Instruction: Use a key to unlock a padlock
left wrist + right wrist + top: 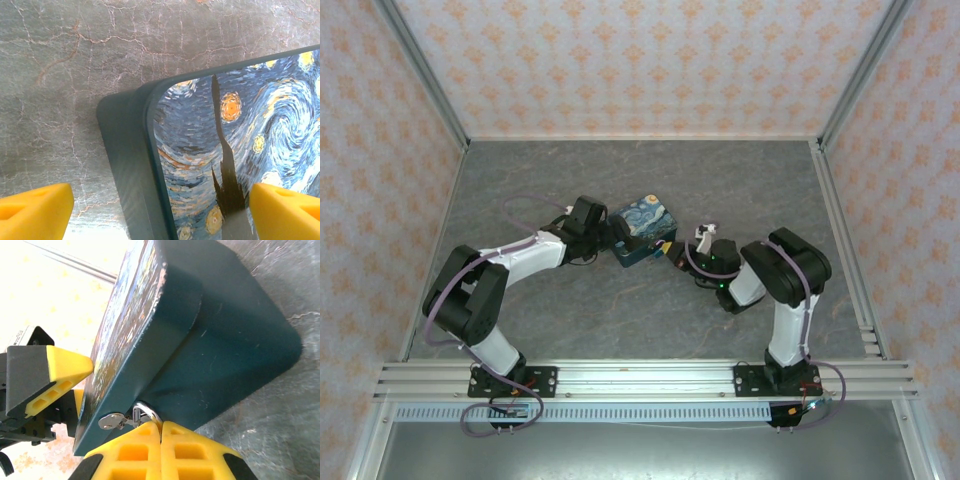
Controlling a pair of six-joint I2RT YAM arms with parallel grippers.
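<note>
My right gripper (161, 432) has its yellow fingers pressed flat together. The tips sit right up against the front edge of the rectangular blue box (235, 340) printed with a swirling starry-night painting. Just above those tips is the thin metal shackle of the tiny padlock (145, 411), beside a small silver hasp (111, 420) at the lid's rim. The lock's body is hidden behind my fingers, and I cannot tell whether anything is pinched between them. My left gripper (160, 207) is spread wide, one yellow finger over the grey marbled table (75, 75) and the other over the painted lid, with the box's rounded corner between them. From above, the box lies mid-table between my two wrists.
</note>
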